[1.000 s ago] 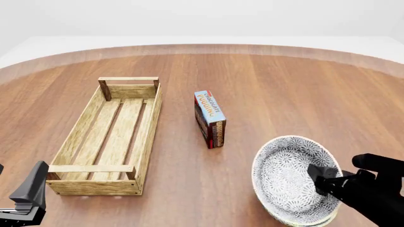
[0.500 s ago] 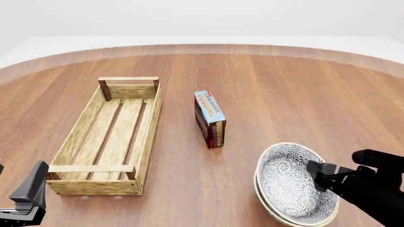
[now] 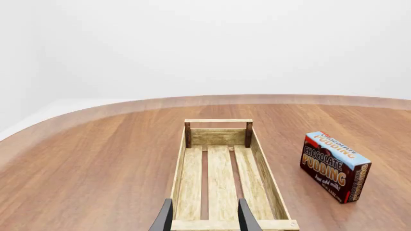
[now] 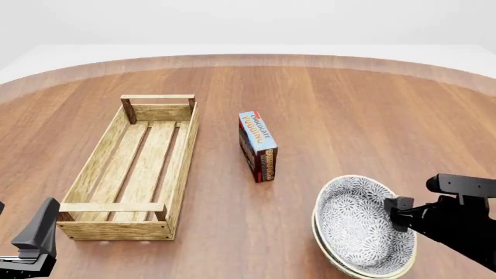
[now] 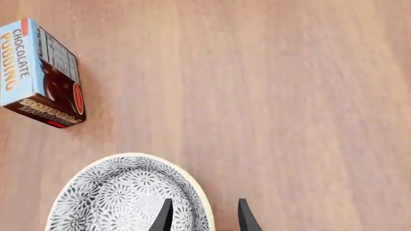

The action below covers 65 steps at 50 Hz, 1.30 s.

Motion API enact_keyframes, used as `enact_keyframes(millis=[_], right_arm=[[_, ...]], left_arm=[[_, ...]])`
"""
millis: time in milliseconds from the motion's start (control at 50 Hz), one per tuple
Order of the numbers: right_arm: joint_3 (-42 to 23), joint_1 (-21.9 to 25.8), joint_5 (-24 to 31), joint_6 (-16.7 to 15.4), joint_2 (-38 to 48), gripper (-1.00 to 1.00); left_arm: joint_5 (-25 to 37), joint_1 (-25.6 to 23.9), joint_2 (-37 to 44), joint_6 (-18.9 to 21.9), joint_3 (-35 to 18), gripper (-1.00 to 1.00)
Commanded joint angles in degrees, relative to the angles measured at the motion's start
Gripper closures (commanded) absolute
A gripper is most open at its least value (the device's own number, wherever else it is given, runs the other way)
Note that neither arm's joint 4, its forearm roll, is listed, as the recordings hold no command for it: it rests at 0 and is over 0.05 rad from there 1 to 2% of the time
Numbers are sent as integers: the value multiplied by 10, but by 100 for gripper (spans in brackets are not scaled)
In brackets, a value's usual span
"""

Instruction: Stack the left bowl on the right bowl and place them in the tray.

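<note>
The right end effector [image 4: 396,214] is matte black, blocky and angular. The left end effector [image 4: 35,235] is dark grey and black with slim, tapered fingers [image 3: 161,219].

Grey-and-white speckled round bowls [image 4: 358,228] with cream rim. Pale light-wood slatted tray [image 4: 136,167]. Blue, red and dark-brown pudding box [image 4: 258,146] with orange lettering. Reddish-brown wooden table [image 4: 349,110]. Black grippers.
</note>
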<state>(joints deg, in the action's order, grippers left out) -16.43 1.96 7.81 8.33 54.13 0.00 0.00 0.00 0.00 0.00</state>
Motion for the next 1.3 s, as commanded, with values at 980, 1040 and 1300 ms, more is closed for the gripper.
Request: enact_keyframes(millis=[980, 1040, 1300], right_arm=[[76, 24, -142, -5, 121, 100], [79, 33, -128, 8, 89, 100], [18, 69, 50, 80, -121, 100]], left_arm=[[0, 0, 0, 0, 0, -100], [0, 0, 0, 0, 0, -100], [0, 0, 0, 0, 0, -100]])
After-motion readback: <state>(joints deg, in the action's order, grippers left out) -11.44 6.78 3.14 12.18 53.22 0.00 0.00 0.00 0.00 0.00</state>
